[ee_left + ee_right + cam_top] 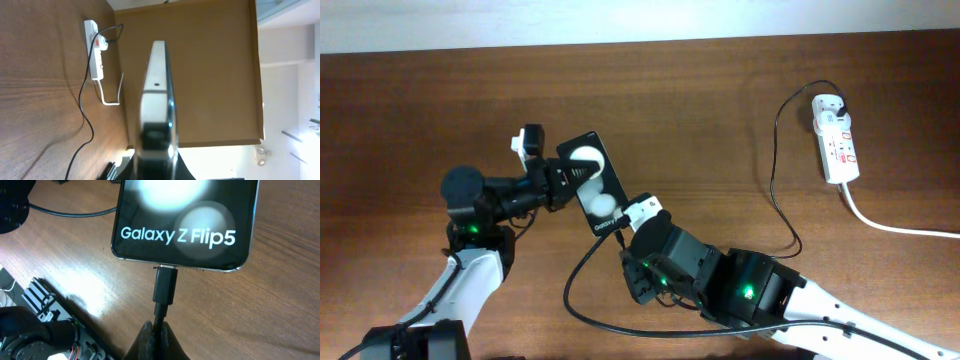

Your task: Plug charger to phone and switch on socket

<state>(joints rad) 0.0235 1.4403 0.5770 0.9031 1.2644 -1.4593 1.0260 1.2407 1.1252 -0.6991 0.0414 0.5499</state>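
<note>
**Bench (720, 90), left to right:** The left arm rises from the lower left corner and bends at a black joint lit green. From there it stretches level toward the right, with its wrist rolled on its side. The left tool (563, 178) is clamped on the phone (592, 182) at its long left edge, and the wrist camera sees the handset edge-on between the fingers. The phone is held near the middle of the bench, slightly tilted, screen up, with two round white reflections on its glass. It is raised off the wood. White lettering near the screen's lower end reads "Galaxy Z Flip5".

Below and to the right, the right arm reaches in from the lower right corner, a white link and a black body with green lights. It points up and left at the phone's lower end. The right tool (159, 332) is closed on the charger (164, 286), pinching the thin cable just behind the black plug. The plug's tip meets the port in the phone's bottom edge.

The cable loops under that arm and climbs to the socket (836, 140), a white strip with red marks at the far right. A black plug sits in the strip's top end. A thick white cord (890, 225) trails off to the right edge. Any writing on the strip is too small to read.
</note>
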